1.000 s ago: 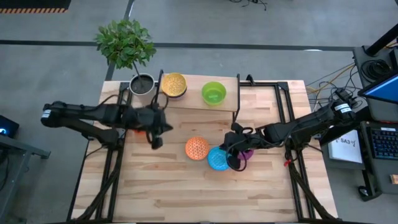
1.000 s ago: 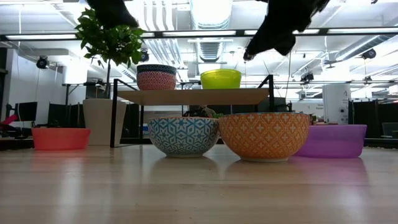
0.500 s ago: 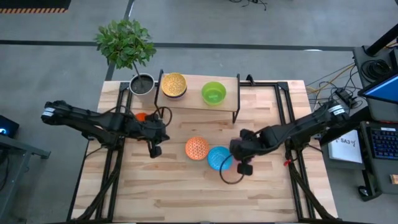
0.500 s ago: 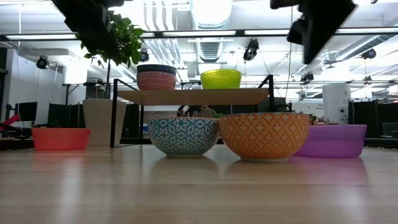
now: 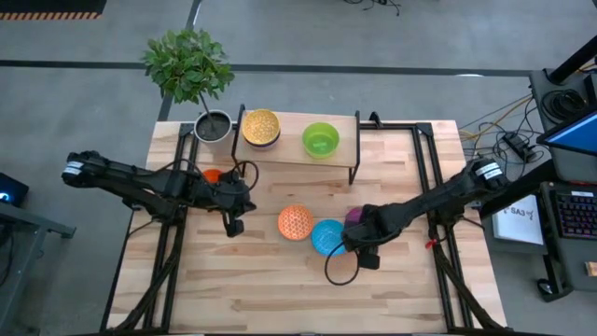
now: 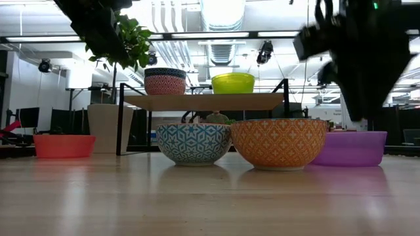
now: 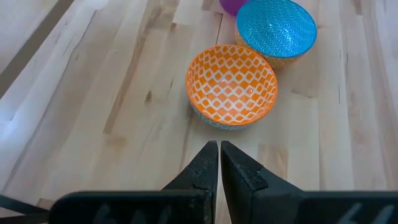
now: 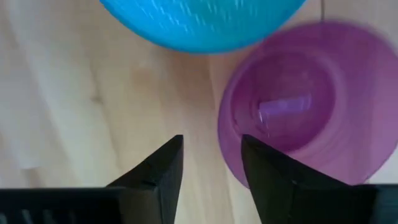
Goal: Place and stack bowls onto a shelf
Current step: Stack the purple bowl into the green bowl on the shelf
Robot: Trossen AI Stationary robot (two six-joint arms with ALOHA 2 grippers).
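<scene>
The shelf (image 5: 297,149) is located at the far edge of the table (image 5: 242,289), beside a plant pot (image 5: 213,125). Two bowls are seen on it in the high view: a yellow speckled bowl (image 5: 261,127) and a green bowl (image 5: 320,140), side by side and apart. In the low view the speckled bowl is shown as the top of a stack, its outer wall (image 6: 165,81) banded dark and red.

Three bowls are grouped on the table in front of the shelf. The orange patterned bowl (image 5: 295,222) and the blue bowl (image 5: 326,236) are just beside each other. The purple bowl (image 5: 355,217) is next to the blue bowl and partly covered by the right arm. A red-orange bowl (image 5: 212,175) is set near the left edge of the table, partly hidden by the left arm; in the low view it (image 6: 64,145) is seen standing alone, well apart from the others.

The left gripper (image 7: 219,163) is held above the table, near the orange patterned bowl (image 7: 231,85) but apart from it. Its fingers are pressed together and nothing is held.

The right gripper (image 8: 211,163) is positioned low over the table at the rim of the purple bowl (image 8: 305,106), with the blue bowl (image 8: 199,22) just beyond. Its fingers (image 8: 163,168) are spread with bare wood between them; one finger overlaps the purple rim. Contact with the rim cannot be told, and nothing is pinched.
</scene>
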